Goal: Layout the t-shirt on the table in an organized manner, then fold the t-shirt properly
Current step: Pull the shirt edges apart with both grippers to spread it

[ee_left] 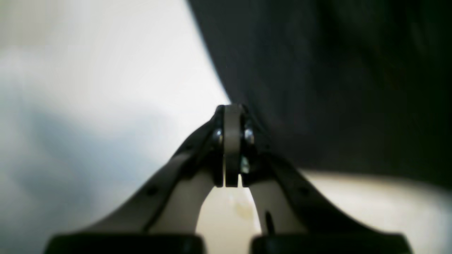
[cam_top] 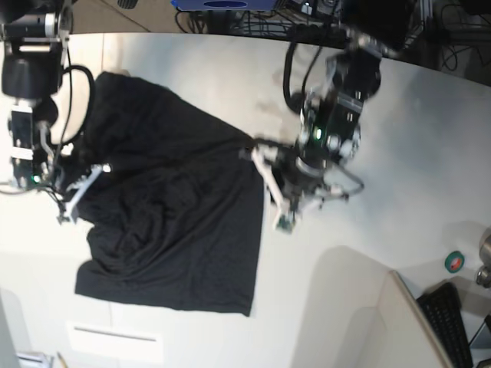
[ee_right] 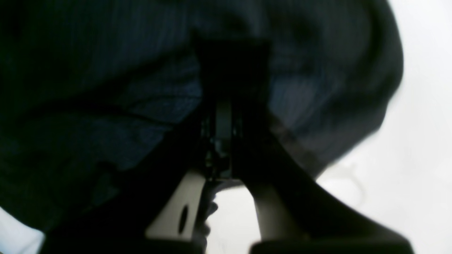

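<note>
A black t-shirt (cam_top: 173, 207) lies spread across the off-white bench (cam_top: 399, 138), between the two tools. The left tool (ee_left: 233, 109) is pressed together at the cloth's edge, black fabric just beside its tip. The right tool (ee_right: 224, 106) is also pressed together, its tip buried in dark folds.

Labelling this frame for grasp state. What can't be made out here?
- Print side of the t-shirt: base view shows only plain black cloth, so the print may face down or be folded under.
- Left hand: left wrist view is blurred; jaws are shut at the cloth edge, but pinched cloth is not resolvable.
- Right hand: right wrist view is dark, cloth drapes over the tips.
- Green item, base view: too small to identify.
</note>
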Controlling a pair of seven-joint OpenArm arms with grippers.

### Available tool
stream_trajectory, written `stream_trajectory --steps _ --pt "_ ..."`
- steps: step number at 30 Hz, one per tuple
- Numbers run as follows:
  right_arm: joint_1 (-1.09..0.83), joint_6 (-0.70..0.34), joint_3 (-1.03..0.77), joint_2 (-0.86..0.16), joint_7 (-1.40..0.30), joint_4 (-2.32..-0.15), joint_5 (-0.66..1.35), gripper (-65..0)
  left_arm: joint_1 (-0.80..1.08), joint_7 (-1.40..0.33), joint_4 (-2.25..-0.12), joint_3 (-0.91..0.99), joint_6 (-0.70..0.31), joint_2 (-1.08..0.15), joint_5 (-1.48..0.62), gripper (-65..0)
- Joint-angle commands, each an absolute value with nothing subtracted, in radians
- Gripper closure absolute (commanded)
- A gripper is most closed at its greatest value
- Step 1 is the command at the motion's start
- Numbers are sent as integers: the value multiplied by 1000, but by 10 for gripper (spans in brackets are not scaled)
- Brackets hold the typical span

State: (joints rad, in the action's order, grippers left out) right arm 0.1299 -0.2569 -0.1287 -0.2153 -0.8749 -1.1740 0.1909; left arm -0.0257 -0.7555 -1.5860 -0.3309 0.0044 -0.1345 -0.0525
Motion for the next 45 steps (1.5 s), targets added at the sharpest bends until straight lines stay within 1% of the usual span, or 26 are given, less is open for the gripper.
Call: stream_trajectory --steps 1,6,8,11,13,16,17,21,23,26,29,34,36,40,43,45 --pt "110 -263 -130 -217 -885 -1267 200 0 -73 -754 -1549 -332 10 -110 -53 0" --pt "-85 -260 -131 -163 -905 -1543 200 0 -329 -736 -1196 -332 10 -1 -47 0" --pt "-153 -225 -130 -130 -905 -1607 200 0 -426 -657 -1033 -335 10 39 -47 0" --pt "-208 -196 -127 -94 -897 -1626 200 0 -542 -521 -783 -343 10 91 -45 0" --pt "-213 -196 -127 -79 -895 -1595 200 0 -622 -438 -578 -343 10 114 -44 0" --pt "-165 -196 -130 -82 -865 -1475 200 0 -688 -328 -369 -343 10 122 -44 0" --pt "-145 -196 -130 -85 -846 -1426 200 0 -693 -303 -340 -344 10 122 -44 0" --pt "-56 -191 -131 -127 -809 -1259 200 0 -667 -297 -332 -346 10 108 -33 0" --pt "-8 -191 -131 -134 -800 -1178 200 0 -631 -295 -334 -346 10 79 31 0" --pt "58 -191 -131 -157 -768 -1073 200 0 -567 -297 -381 -332 10 53 108 0" --pt "127 -191 -130 -168 -745 -981 200 0 -467 -371 -539 -332 10 -18 64 0" --pt "245 -189 -125 -194 -740 -868 200 0 -222 -549 -986 -331 10 -170 -53 0" --pt "286 -189 -125 -196 -739 -839 200 0 -104 -608 -1159 -298 10 -217 -97 0" --pt "346 -189 -125 -196 -736 -829 200 0 133 -654 -1431 -157 10 -222 -125 0" --pt "360 -189 -128 -197 -745 -846 200 0 232 -654 -1543 -77 10 -199 -125 0" --pt "332 -189 -130 -208 -771 -932 200 0 275 -654 -1601 -15 10 -191 -127 0"
